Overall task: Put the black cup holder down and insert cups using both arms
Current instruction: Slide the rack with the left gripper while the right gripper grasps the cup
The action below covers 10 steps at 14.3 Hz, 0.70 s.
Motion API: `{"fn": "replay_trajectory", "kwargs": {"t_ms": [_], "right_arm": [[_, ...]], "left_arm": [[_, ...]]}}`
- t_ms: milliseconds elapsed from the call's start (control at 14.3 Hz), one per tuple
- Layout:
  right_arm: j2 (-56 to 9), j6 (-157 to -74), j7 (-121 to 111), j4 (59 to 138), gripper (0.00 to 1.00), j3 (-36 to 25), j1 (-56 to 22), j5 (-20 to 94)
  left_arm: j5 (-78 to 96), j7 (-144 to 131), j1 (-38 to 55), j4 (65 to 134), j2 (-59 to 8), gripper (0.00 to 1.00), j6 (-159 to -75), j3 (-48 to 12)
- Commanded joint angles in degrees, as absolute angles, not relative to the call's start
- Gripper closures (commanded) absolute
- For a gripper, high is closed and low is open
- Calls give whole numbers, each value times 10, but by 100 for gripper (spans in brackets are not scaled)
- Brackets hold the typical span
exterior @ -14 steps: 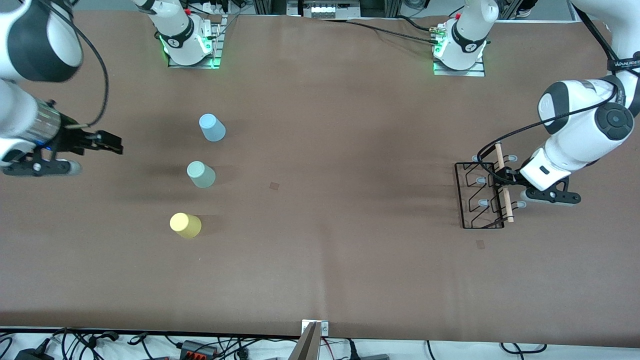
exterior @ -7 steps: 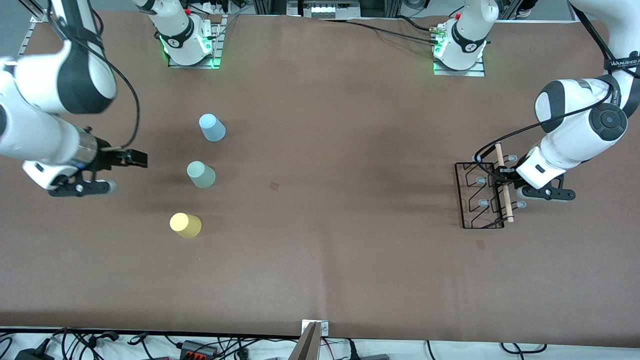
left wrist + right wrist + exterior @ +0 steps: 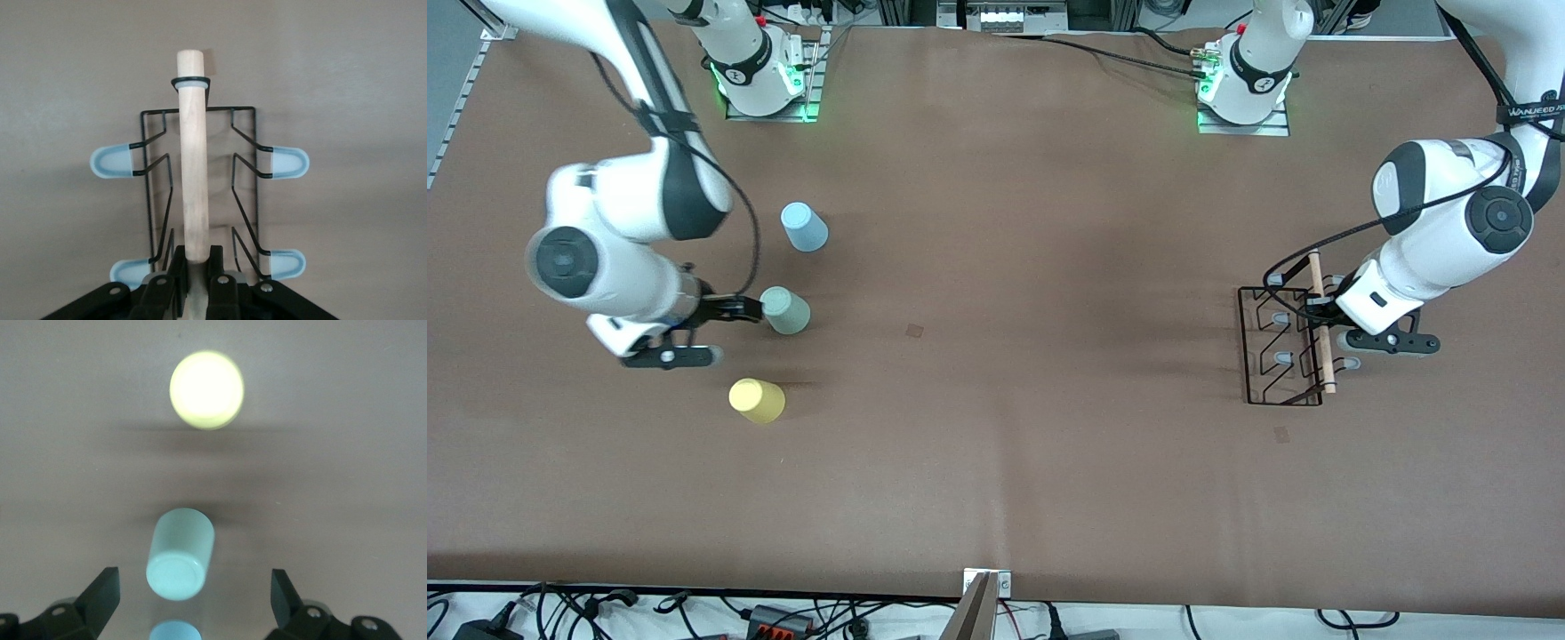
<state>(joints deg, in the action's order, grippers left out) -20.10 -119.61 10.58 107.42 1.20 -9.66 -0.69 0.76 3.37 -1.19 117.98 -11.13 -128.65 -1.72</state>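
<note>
The black cup holder (image 3: 1282,348) stands on the table at the left arm's end, its wooden rod (image 3: 1323,342) along the top. My left gripper (image 3: 1320,311) is shut on that rod (image 3: 193,173); in the left wrist view the left gripper (image 3: 195,261) clamps it from both sides, with pale-tipped pegs (image 3: 285,162) sticking out. Three upturned cups stand toward the right arm's end: light blue (image 3: 804,227), pale green (image 3: 785,310), yellow (image 3: 757,400). My right gripper (image 3: 747,308) is open beside the green cup (image 3: 180,553), fingers (image 3: 103,590) wide and apart from it.
The yellow cup (image 3: 207,389) and the light blue cup (image 3: 175,631) flank the green one closely. Two small dark square marks (image 3: 915,331) lie on the brown table. The arm bases (image 3: 765,84) stand along the table edge farthest from the front camera.
My left gripper has shut on the wooden rod. The right arm has swung in from the table's end to the pale green cup, gripper still open.
</note>
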Motion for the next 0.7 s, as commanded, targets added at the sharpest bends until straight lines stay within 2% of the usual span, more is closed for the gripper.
{"fn": "replay_trajectory", "kwargs": {"t_ms": [0, 140, 280, 631], "right_arm": [[-195, -1273, 152, 1149, 0, 15, -114, -5], [-211, -1288, 174, 1154, 0, 15, -120, -4], [-218, -1287, 176, 1157, 0, 15, -120, 10], [-220, -1281, 178, 1173, 0, 15, -118, 40]], "left_arm": [[11, -16, -9, 1083, -100, 99, -1169, -72], [9, -65, -7, 1011, -123, 98, -1112, -124], [8, -107, -2, 975, -141, 97, -1109, -170], [8, -230, 116, 869, -222, 99, -1107, -181]]}}
